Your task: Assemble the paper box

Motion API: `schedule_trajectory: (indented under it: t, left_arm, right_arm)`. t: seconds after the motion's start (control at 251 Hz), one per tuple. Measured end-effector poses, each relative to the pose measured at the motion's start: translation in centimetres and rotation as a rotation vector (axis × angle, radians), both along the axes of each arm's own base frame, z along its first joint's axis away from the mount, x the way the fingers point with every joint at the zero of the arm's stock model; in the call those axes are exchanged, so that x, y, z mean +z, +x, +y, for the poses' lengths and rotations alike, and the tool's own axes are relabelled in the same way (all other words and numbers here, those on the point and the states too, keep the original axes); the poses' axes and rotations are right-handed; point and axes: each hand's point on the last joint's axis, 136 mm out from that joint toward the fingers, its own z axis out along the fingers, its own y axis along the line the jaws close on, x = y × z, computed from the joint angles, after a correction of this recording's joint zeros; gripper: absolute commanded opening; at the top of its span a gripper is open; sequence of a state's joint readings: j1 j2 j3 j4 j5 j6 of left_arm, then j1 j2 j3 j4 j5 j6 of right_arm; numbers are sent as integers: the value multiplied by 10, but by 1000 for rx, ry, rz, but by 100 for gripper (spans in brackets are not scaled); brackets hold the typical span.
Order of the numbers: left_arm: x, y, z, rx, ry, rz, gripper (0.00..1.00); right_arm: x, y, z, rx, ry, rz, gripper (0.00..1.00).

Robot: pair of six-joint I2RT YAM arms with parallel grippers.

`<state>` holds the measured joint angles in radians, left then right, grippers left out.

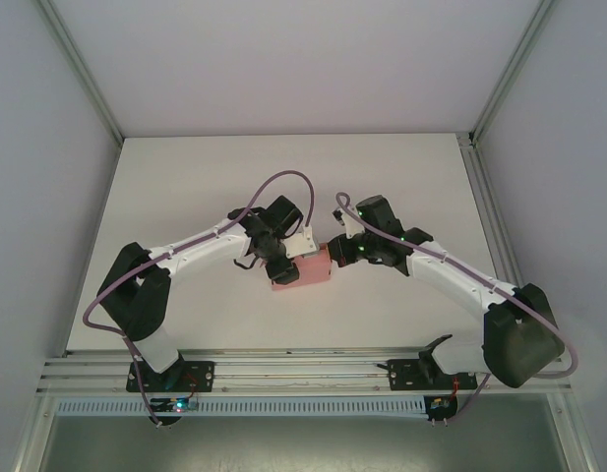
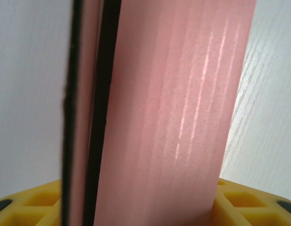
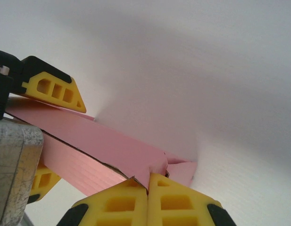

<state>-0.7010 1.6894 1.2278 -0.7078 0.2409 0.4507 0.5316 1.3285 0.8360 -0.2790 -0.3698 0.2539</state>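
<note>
Pink card sits at the middle of the white table [image 1: 234, 177]: the paper box [image 1: 305, 273], part-folded, lies between my two arms. My left gripper [image 1: 281, 267] straddles its near-left end, half spread, and its yellow fingers [image 3: 53, 89] clamp the box from either side. On the left wrist camera a tall pink panel [image 2: 183, 117] stands upright between those fingers [image 2: 244, 205]. My right gripper [image 3: 147, 193] is pressed fully together, pinching a folded corner of the box [image 3: 112, 150] at its tips.
</note>
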Motion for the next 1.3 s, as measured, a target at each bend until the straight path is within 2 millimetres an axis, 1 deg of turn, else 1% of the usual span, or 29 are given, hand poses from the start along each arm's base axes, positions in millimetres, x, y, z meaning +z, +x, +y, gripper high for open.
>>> schedule_trajectory:
  t: [0.084, 0.16, 0.231, 0.251, 0.291, 0.351, 0.371, 0.415, 0.459, 0.678, 0.73, 0.842, 0.898, 0.93, 1.01, 1.093, 1.177, 1.217, 1.257, 1.301]
  left_arm:
    - [1, -2, 0, 8, -9, 9, 58]
    - [2, -5, 0, 13, -19, 20, 63]
    - [2, -8, 0, 16, -25, 29, 65]
    - [3, -8, 0, 17, -28, 29, 68]
    - [4, -8, -1, 21, -34, 28, 78]
    - [9, -9, -1, 39, -44, 26, 82]
    - [12, -8, -1, 42, -49, 21, 84]
    - [18, -8, 0, 53, -61, 10, 86]
    - [27, -7, 1, 63, -74, -12, 100]
    - [67, -4, 5, 159, -149, -84, 100]
    - [75, -1, 10, 217, -154, -99, 98]
    - [87, 6, 26, 390, -149, -127, 79]
    - [91, 7, 35, 476, -148, -131, 77]
    - [92, 6, 39, 512, -146, -129, 74]
    - [88, 1, 50, 603, -132, -103, 67]
    - [80, -2, 56, 666, -118, -74, 67]
    - [72, -7, 59, 703, -104, -42, 63]
    - [70, -7, 60, 712, -95, -33, 58]
    - [67, -7, 60, 722, -89, -24, 56]
    - [62, -6, 59, 733, -75, -13, 48]
  right_arm:
    - [0, 1, 1, -6, -17, -22, 0]
    - [0, 1, 3, -9, -30, -38, 0]
    - [0, 1, 4, -8, -37, -48, 0]
    - [-1, 1, 4, -10, -39, -49, 0]
    - [0, 2, 3, -15, -47, -56, 0]
    - [0, 2, 3, -20, -58, -63, 0]
    - [0, 1, 3, -22, -64, -66, 0]
    - [-1, 1, 2, -28, -75, -72, 0]
    - [-1, 2, 2, -34, -86, -79, 0]
    - [-1, 8, -1, -84, -117, -81, 0]
    - [-1, 10, -1, -96, -121, -77, 0]
    - [-1, 13, -1, -117, -127, -67, 0]
    - [-1, 13, 0, -121, -129, -65, 0]
    - [-1, 13, 1, -119, -129, -64, 0]
    - [-1, 13, 5, -116, -131, -63, 0]
    - [-1, 13, 6, -114, -138, -64, 0]
    - [-1, 13, 6, -116, -143, -68, 0]
    - [-1, 13, 7, -115, -144, -69, 0]
    - [-1, 13, 6, -117, -145, -70, 0]
    - [-1, 13, 6, -116, -145, -70, 0]
